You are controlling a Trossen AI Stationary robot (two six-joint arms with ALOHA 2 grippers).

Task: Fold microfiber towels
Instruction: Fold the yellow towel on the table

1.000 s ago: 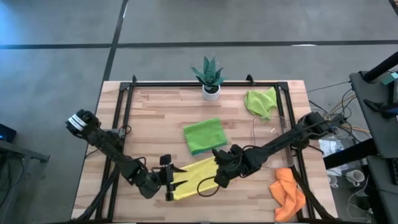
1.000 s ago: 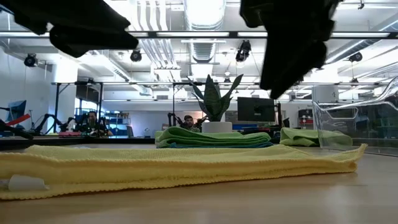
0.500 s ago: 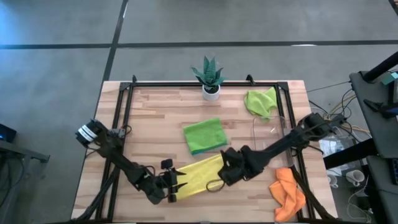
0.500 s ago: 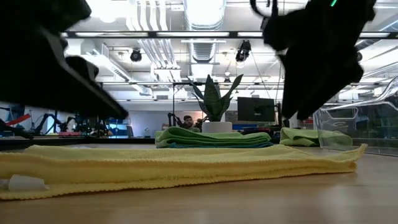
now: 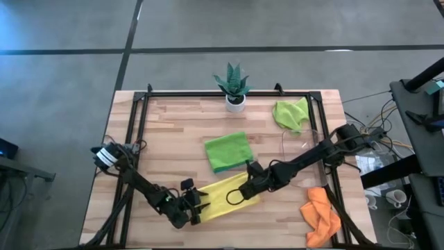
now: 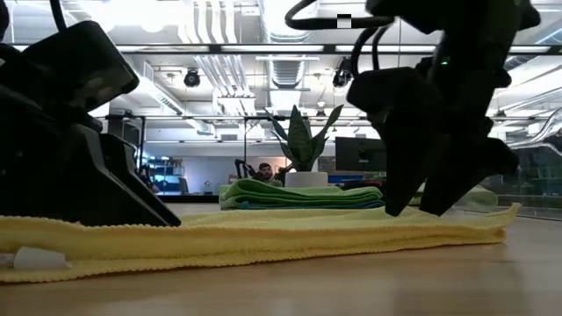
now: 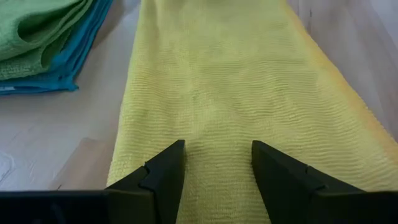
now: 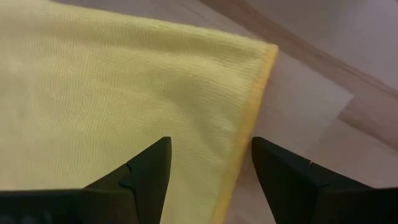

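A yellow towel, folded into a long strip, lies flat on the table near its front edge. My left gripper is low over the strip's left end, open, with both fingers above the cloth. My right gripper is open over the right end, pointing steeply down; one finger is above the cloth and the other is beside the hemmed edge near a corner. In the low view both come down to the towel's top. A folded green towel lies on a blue one behind the strip. My left gripper is down at the yellow towel's left end, but I cannot tell whether its fingers touch the cloth. My right gripper is down at the right end by the hemmed edge, and I cannot tell whether its fingertips touch either.
A potted plant stands at the far edge. A crumpled lime green towel lies at the far right by a clear tray. An orange towel is bunched at the near right corner. A black frame rims the table.
Both grippers have come down onto the ends of the yellow towel. The right gripper has also rolled about its own axis and moved slightly toward the table's far right. Both stay open. The towel has kept its place and shape.
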